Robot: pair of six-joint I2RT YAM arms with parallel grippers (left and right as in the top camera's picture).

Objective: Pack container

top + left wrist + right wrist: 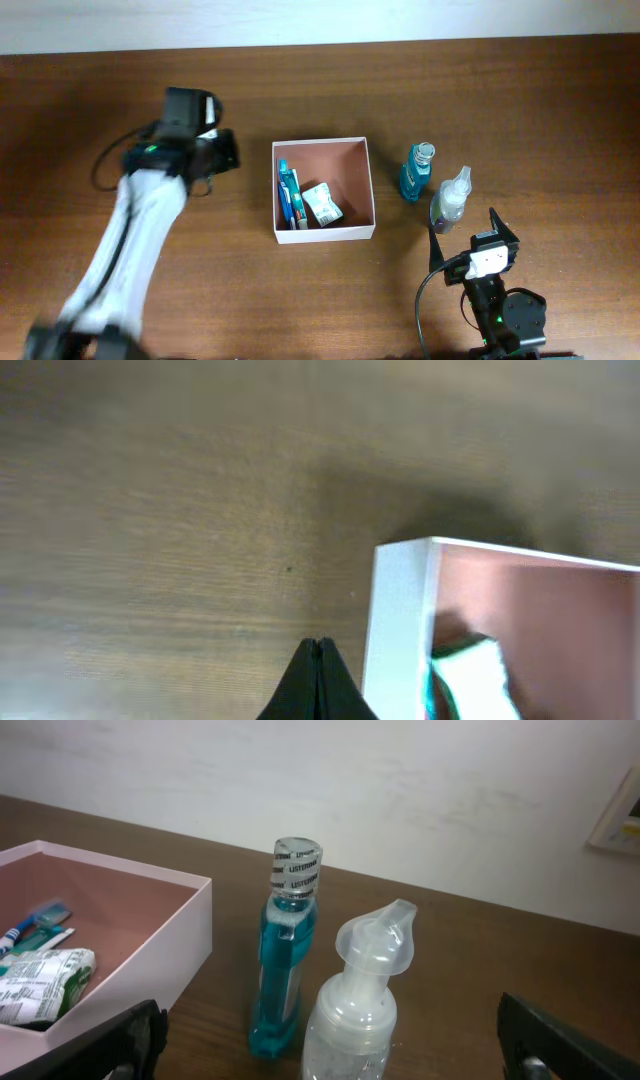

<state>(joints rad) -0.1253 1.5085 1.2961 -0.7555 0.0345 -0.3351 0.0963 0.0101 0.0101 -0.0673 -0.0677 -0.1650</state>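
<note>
— So, where was the container (352, 172)?
— Middle of the table (560, 110), upright, open top. A blue tube (287, 195) lay along its left wall, with a white-and-green packet (322, 204) beside it. The floor along the right wall was bare.
— How would it handle?
— The walls looked like thin card, so probably light and a bit floppy. I judged it would skid on the wood if nudged. Best hold was a pinch on one wall over the rim, close to a corner where it would be stiffer. It would need keeping level, since the contents sat loose. Likely simpler to leave it put and bring things to it.
— What was outside it?
— Two bottles stood just to its right: a blue mouthwash bottle (416, 172) and, near that, a clear pump bottle (450, 200). Both were smooth plastic, maybe slippery and tippy.
— Hands?
— The left hand (318, 658) was fully closed on nothing, near the container's left wall, not touching. The right hand (468, 235) gaped wide and empty, facing the bottles, the clear one nearest.
</note>
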